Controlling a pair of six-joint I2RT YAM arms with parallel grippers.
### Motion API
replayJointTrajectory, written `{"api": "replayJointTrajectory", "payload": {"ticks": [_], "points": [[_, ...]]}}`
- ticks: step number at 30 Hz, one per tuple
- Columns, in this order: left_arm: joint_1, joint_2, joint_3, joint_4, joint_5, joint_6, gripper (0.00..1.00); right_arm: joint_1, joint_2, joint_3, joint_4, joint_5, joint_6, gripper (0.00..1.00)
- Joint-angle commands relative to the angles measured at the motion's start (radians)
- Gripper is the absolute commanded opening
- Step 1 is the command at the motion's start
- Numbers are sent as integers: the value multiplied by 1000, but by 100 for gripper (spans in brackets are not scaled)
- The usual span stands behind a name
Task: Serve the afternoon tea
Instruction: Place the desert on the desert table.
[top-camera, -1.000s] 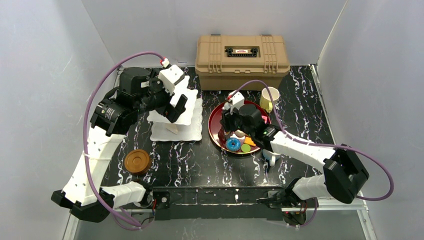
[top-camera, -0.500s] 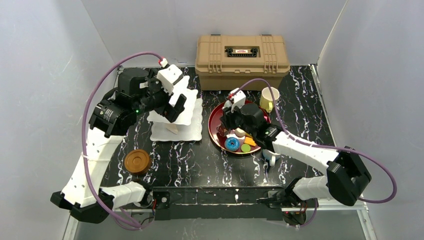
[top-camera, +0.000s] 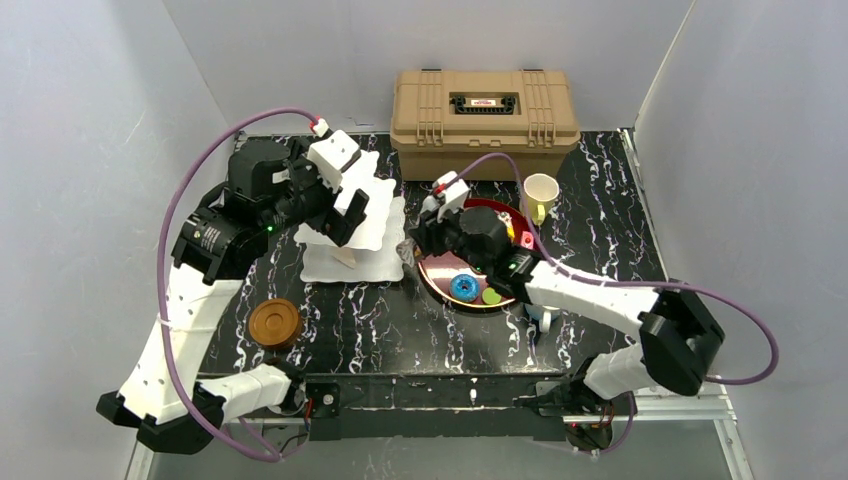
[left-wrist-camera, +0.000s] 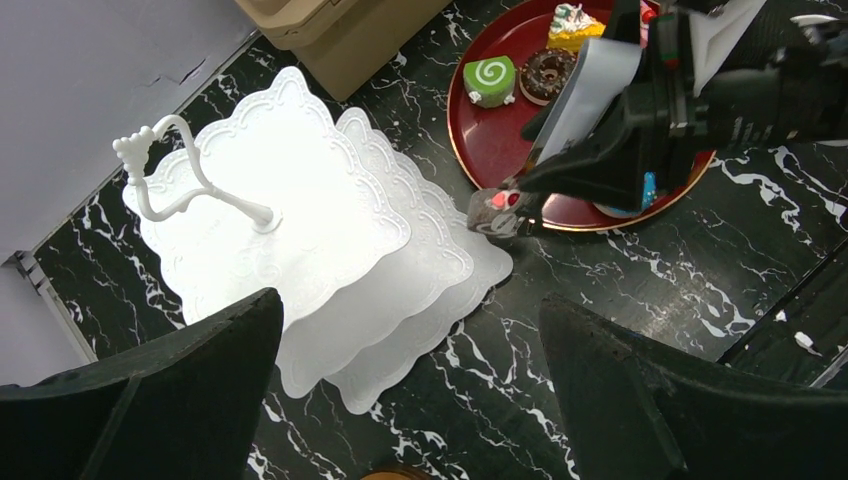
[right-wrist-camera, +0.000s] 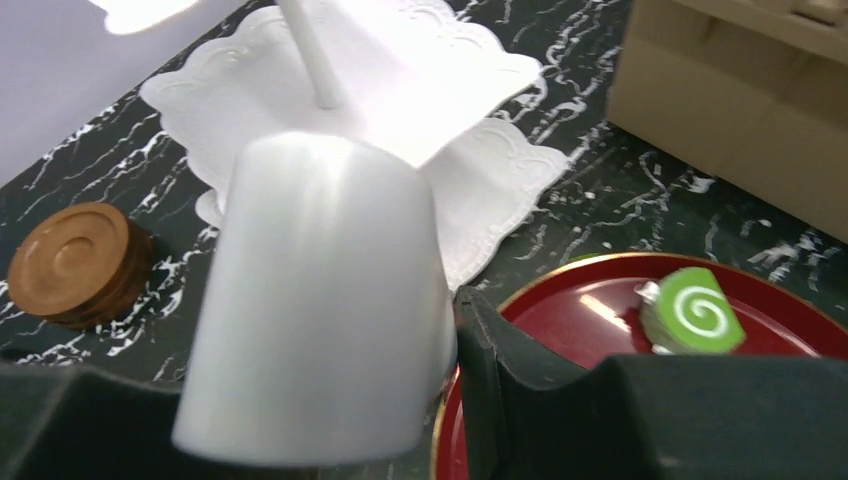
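Pastry carried from tray toward tiered stand

Top view: brown pastry (top-camera: 406, 251) is clamped in tongs held by the right gripper (top-camera: 412, 246) at the red tray's (top-camera: 437, 277) left rim, lifted off the tray since a second ago, evidently bound for the stand (top-camera: 350, 265) near the table's (top-camera: 600, 230) rear left corner. Left wrist: left gripper (left-wrist-camera: 410, 305) is held wide apart above the stand, seemingly kept clear. Right wrist: green roll (right-wrist-camera: 690, 312) is left on the tray.
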Motion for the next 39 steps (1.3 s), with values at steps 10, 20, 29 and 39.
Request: {"api": "replayJointTrajectory", "payload": {"ticks": [10, 20, 29, 39], "points": [[3, -40, -20, 10, 6, -7, 98, 72, 166, 45, 357, 127, 89, 13], [3, -49, -34, 13, 3, 1, 98, 94, 263, 50, 431, 162, 143, 14], [3, -49, -37, 12, 4, -1, 98, 115, 299, 46, 475, 189, 149, 14], [3, -45, -36, 12, 4, -6, 98, 137, 331, 39, 486, 227, 123, 23]]}}
